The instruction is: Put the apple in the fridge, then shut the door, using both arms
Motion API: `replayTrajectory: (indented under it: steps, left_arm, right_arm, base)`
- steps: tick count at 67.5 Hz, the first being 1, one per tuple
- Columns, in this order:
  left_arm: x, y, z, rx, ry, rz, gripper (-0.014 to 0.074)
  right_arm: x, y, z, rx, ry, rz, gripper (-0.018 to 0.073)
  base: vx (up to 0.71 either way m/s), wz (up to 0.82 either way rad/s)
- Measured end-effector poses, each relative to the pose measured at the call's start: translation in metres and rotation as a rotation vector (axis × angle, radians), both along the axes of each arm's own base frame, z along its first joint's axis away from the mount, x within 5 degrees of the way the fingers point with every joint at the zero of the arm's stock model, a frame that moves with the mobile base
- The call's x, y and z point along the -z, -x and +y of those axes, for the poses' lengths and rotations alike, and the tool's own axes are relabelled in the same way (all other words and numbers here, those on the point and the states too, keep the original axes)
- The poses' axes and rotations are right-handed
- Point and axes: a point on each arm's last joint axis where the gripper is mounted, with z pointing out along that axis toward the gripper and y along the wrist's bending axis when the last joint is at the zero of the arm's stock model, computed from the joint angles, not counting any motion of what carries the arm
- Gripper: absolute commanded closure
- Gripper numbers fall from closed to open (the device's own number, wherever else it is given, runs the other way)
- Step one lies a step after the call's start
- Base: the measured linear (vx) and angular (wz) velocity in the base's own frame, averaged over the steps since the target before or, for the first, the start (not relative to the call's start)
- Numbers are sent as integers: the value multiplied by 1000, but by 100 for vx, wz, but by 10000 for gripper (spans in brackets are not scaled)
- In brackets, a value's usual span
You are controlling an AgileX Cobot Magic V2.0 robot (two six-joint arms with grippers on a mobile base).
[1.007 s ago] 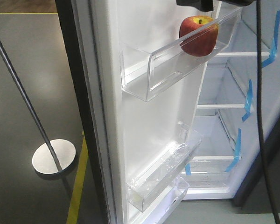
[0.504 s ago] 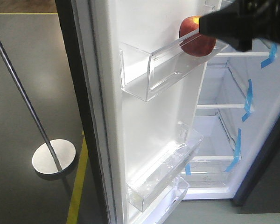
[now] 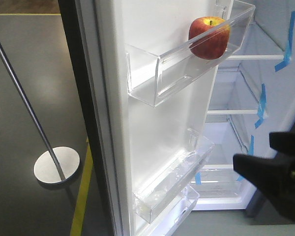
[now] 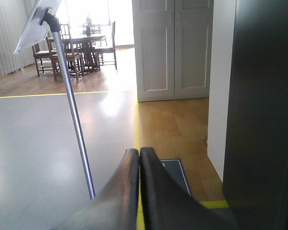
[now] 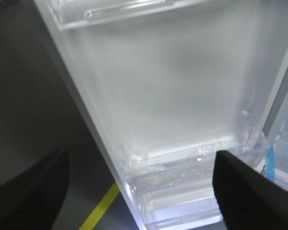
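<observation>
The apple (image 3: 209, 38) sits at the far end of the upper clear bin (image 3: 157, 83) of the door (image 3: 157, 128). The left gripper (image 4: 139, 158) is clenched, empty; the right gripper (image 5: 139, 172) is spread wide, empty.

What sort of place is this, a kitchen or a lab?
Likely a home-style test space, not a real kitchen: the open fridge stands on grey floor with yellow lines, and a dining table sits beyond.

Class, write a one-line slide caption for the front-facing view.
The apple rests in the upper bin of the open door; the right tool hangs open, low at right.
</observation>
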Motion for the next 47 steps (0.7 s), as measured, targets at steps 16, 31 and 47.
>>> replayTrajectory:
  steps: [16,31,47]
  left_arm:
    - [0,0,0,0,0,0,603]
    - [0,0,0,0,0,0,603]
    - [0,0,0,0,-1,0,603]
  right_arm:
    - [34,38,-3,-48,-9,69,-20]
    - [49,62,-6,-83,-14,89,-20]
    - [58,74,-6,-111,-7,114,-20]
  base:
    - [0,0]
    - [0,0]
    - [0,0]
